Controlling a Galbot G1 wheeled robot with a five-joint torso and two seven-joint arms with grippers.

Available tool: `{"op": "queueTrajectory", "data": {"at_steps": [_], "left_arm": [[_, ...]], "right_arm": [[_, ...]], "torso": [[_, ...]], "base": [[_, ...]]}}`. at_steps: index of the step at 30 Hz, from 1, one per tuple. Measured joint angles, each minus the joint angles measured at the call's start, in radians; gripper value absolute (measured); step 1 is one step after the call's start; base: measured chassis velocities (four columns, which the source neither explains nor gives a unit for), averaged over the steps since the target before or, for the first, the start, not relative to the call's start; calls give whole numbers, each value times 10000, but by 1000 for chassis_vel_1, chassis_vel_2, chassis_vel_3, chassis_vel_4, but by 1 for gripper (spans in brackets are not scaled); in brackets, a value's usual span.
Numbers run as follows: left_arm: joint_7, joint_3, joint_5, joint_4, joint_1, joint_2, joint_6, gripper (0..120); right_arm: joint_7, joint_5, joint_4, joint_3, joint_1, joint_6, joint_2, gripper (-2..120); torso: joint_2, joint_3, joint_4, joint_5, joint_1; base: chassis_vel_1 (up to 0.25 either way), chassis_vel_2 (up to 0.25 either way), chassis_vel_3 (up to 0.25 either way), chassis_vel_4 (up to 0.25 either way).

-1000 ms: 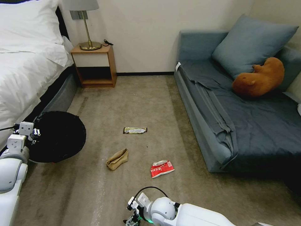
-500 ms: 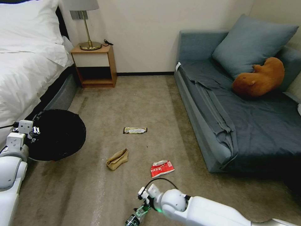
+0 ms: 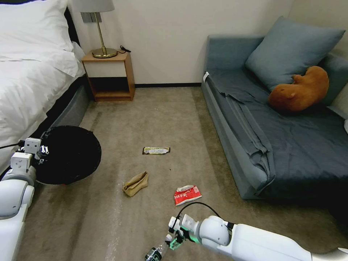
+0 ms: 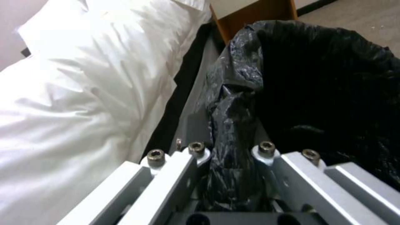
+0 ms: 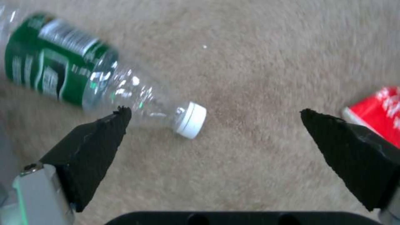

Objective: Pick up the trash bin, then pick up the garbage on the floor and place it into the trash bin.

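The trash bin (image 3: pixel 69 154) is lined with a crinkly black bag. The bottle (image 5: pixel 67 75) is clear plastic with a dark green label and a white cap. One wrapper (image 3: pixel 187 194) is red and white, another (image 3: pixel 156 150) dark and gold. The paper bag (image 3: pixel 136 183) is tan. The carpet (image 3: pixel 163 119) is beige-brown, the sofa (image 3: pixel 253 127) grey-blue, the plush animal (image 3: pixel 301 90) orange-brown, the bedding (image 3: pixel 29 69) white.

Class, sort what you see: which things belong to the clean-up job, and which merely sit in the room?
Job: round bin lined with black plastic bag, held by left gripper; clear plastic bottle with green label by open right gripper; red-and-white wrapper; tan paper bag; dark-and-gold wrapper.

Room: brown plush animal; blue pillow; brass lamp.
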Motion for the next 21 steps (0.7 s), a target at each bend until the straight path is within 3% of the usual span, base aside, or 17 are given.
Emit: {"op": "queueTrajectory", "data": {"at_steps": [3, 4, 9, 21], "left_arm": [[-22, 22, 4, -28, -18, -20, 8, 6], [-63, 69, 28, -71, -46, -88, 42, 6], [-112, 140, 131, -177, -12, -287, 100, 6], [-193, 157, 174, -279, -14, -442, 224, 6]], "right_arm": [[-280, -634, -26, 24, -87, 214, -50, 100], [-617, -1475, -95, 88, -217, 593, -100, 100], [-910, -2364, -387, 160, -337, 1155, -32, 100], [-1098, -2844, -1097, -204, -215, 1743, 537, 100]], "torso": [[0, 0, 0, 0, 0], [-1, 0, -2, 0, 0], [0, 0, 0, -1, 0], [0, -1, 0, -1, 0]], "base": [[0, 0, 0, 0], [0, 0, 0, 0], [0, 0, 0, 0], [0, 0, 0, 0]]}}
